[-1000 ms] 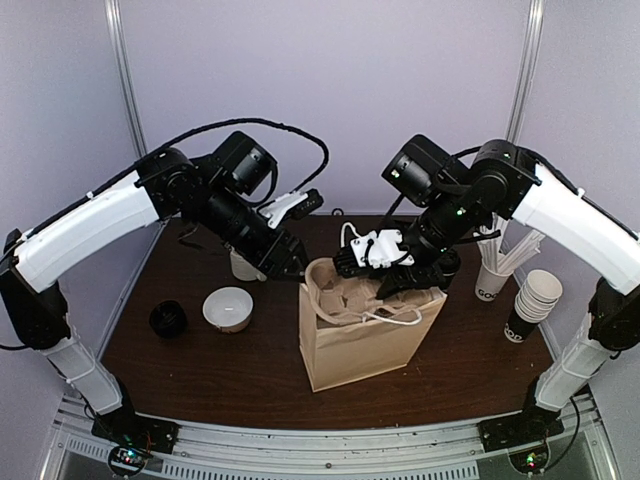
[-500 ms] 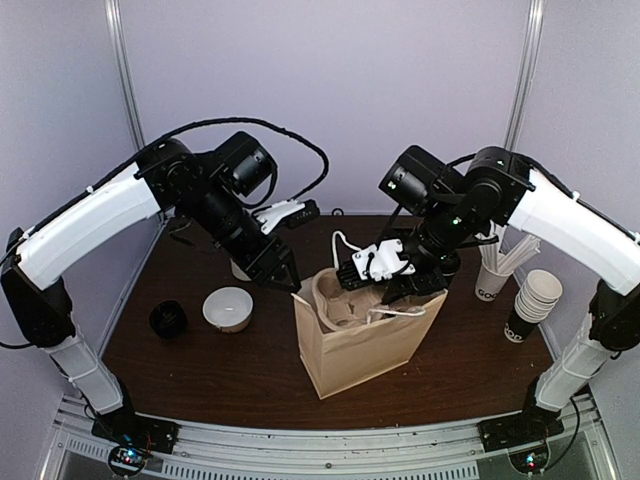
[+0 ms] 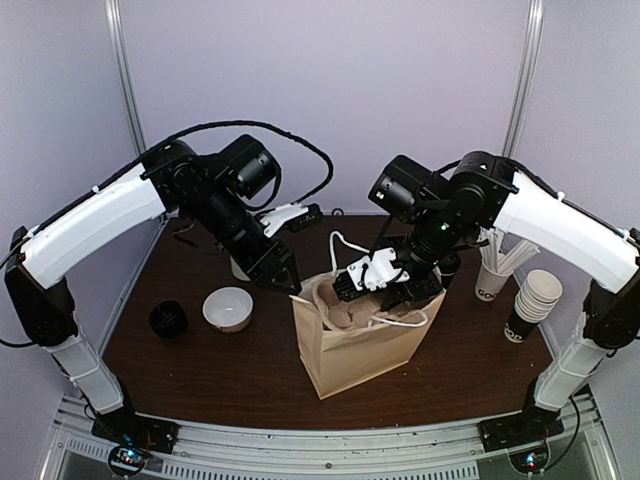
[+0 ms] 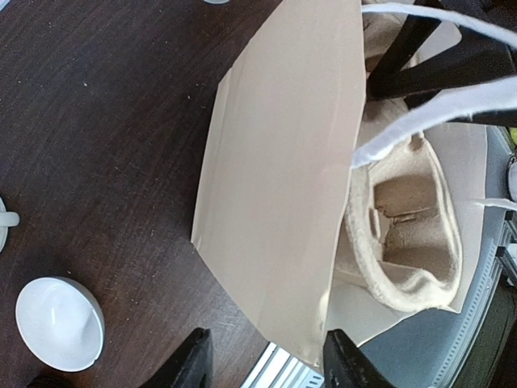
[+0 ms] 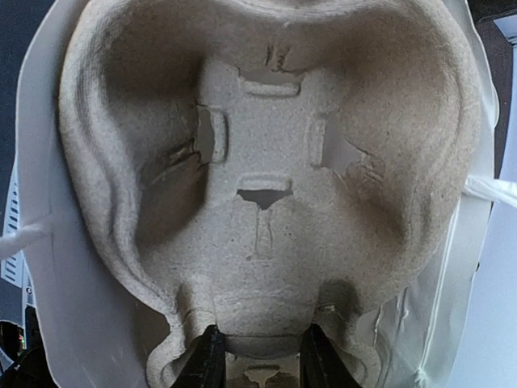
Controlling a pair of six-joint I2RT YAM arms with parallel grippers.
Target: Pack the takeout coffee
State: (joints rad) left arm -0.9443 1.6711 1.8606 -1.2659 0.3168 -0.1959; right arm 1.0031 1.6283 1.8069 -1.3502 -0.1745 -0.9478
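As seen from the top, takeout coffee [image 3: 168,319] stood at the table's [image 3: 200,375] right, well apart from the paper bag [image 3: 360,350]. Left wrist: left gripper [image 4: 265,349] half open, bag corner between its fingers. Right wrist: right gripper [image 5: 260,360] pinched on the pulp carrier's [image 5: 266,202] rim.

Even, soft light is cast from above; the bag handles [image 4: 428,117] are blurred and overexposed (left wrist view).
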